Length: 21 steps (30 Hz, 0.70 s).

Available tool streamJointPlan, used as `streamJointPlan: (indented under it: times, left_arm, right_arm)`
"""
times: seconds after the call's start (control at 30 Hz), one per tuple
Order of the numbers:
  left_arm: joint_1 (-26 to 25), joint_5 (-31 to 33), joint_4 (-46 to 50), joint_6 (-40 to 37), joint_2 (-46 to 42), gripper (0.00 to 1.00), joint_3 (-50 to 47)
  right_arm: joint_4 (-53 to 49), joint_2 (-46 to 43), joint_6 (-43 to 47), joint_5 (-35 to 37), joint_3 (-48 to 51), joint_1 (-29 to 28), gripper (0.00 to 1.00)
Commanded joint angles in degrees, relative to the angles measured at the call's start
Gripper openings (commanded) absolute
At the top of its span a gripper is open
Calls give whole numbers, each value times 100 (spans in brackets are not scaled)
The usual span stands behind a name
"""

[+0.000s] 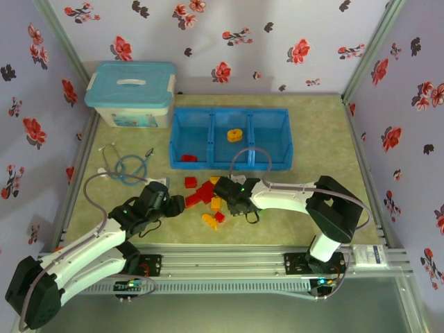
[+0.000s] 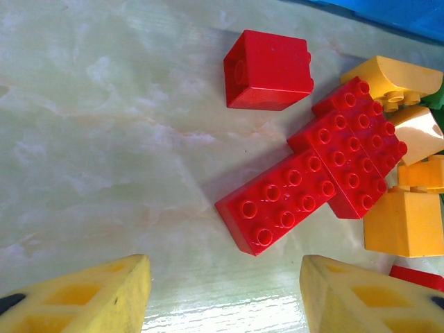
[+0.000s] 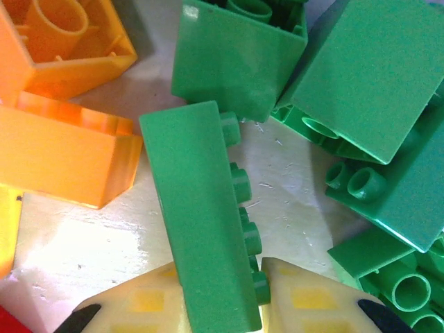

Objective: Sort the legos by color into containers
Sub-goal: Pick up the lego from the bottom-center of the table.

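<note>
Where the table reaches its far left corner, a pale blue storage box (image 1: 130, 94) with a white handle stands, and a stethoscope (image 1: 125, 168) lies just in front of it near the left edge. The left gripper (image 1: 175, 204) hovers low over the table towards the near edge. Its yellow fingers (image 2: 97, 298) are spread apart with nothing between them. Just ahead of it lies a long red brick (image 2: 277, 205), touching other red bricks (image 2: 354, 149), with a red cube (image 2: 269, 69) a little apart beyond them. The pile of bricks (image 1: 205, 198) sits in the middle of the table, nearer the near edge than the far one. The right gripper (image 1: 225, 202) reaches into the pile's right side. In the right wrist view it is closing on a long green brick (image 3: 201, 208), studs facing right, with orange bricks (image 3: 62, 159) to the left and more green bricks (image 3: 374, 76) to the right. The blue tray (image 1: 229, 112) stands beyond the pile towards the far edge. One red brick (image 1: 189, 158) lies in its left compartment and one orange brick (image 1: 235, 134) in the middle compartment
</note>
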State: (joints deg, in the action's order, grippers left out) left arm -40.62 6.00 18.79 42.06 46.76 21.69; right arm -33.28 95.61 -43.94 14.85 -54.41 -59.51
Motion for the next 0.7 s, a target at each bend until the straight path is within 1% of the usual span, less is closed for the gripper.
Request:
streamJointPlan:
  times: [0.0,0.17,0.33,0.4,0.5,0.53,0.6,0.67]
  left_arm:
    - [-43,130,-15,-65,2,59,8]
    - [-41,143,-7,-98,26,58,45]
    - [-51,141,48,-150,16,58,120]
    - [-75,139,46,-176,22,58,150]
    - [-159,138,37,-199,62,58,235]
    - [-205,143,47,-203,85,59,271]
    - [-332,145,54,-206,137,60,333]
    - [-486,213,93,-163,169,61,375]
  right_arm:
    - [-197,-24,-26,-37,-107,-3,15]
    - [-676,-395,-104,172,-256,-184,9]
    - [-1119,-1257,-155,395,-307,-258,9]
    - [-1239,-1634,-85,622,-339,-210,10]
    - [-1328,-2031,154,627,-465,135,11]
    - [-1323,-2137,280,577,-503,332,11]
    - [-1284,-2224,593,466,-607,826,11]
    - [-1173,-2218,860,89,-714,1381,11]
